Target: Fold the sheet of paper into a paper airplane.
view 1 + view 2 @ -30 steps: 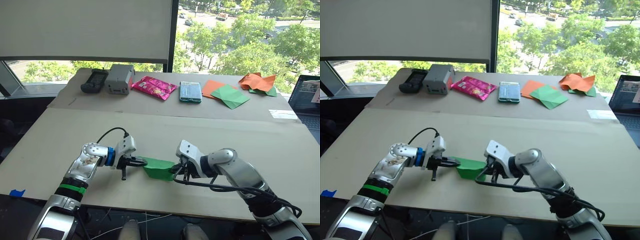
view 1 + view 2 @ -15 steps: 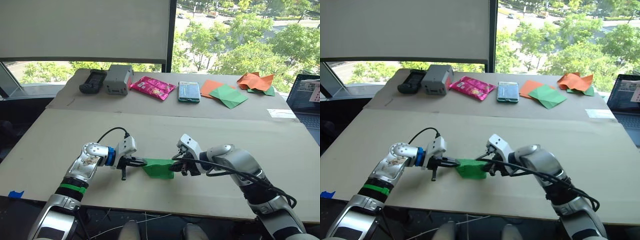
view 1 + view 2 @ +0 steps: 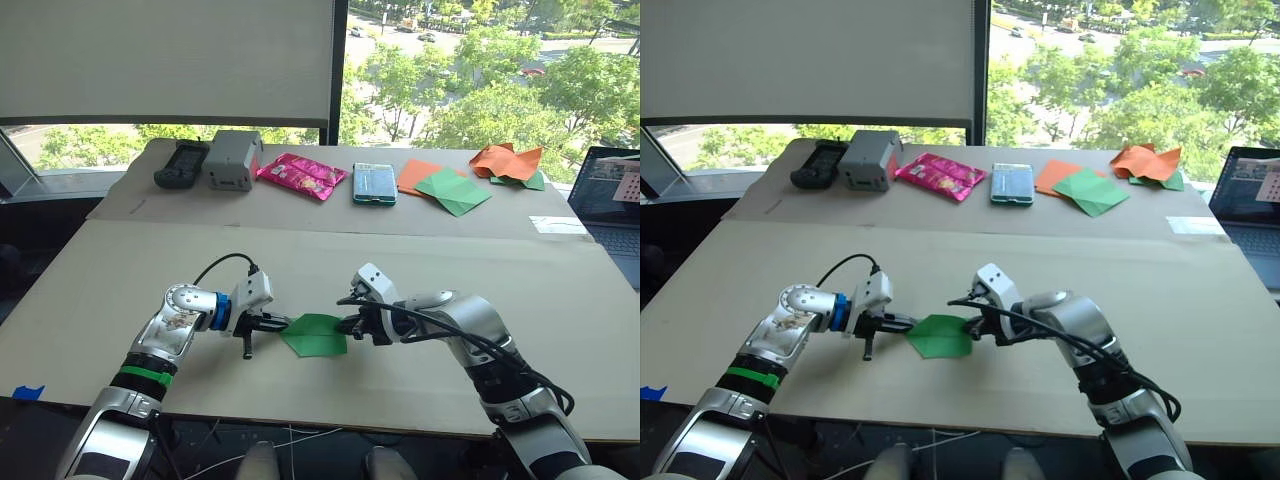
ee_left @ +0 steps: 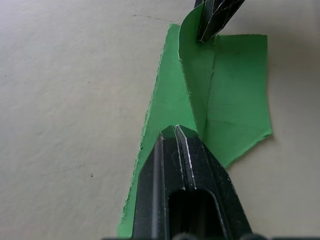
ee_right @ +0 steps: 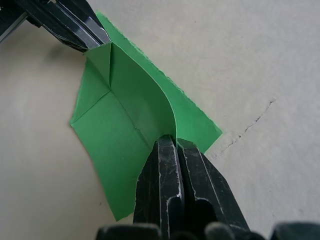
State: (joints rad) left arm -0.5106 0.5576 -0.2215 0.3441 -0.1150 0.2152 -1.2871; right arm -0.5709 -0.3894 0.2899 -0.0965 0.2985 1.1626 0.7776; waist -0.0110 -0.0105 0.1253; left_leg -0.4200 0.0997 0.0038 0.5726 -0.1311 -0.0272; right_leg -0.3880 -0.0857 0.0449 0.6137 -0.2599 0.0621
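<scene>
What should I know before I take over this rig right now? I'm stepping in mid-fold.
Left gripper: fingers shut on one end of the sheet of paper.
Right gripper: fingers shut on the opposite end of the same sheet.
The paper is held between them low over the cardboard table, near its front edge; it is creased and partly folded, one flap curling up.
Done: some creases are in.
Left: the remaining folds; it is not yet a pointed airplane shape.

Silver arms; black cables; seemingly ribbed black jaws.
</scene>
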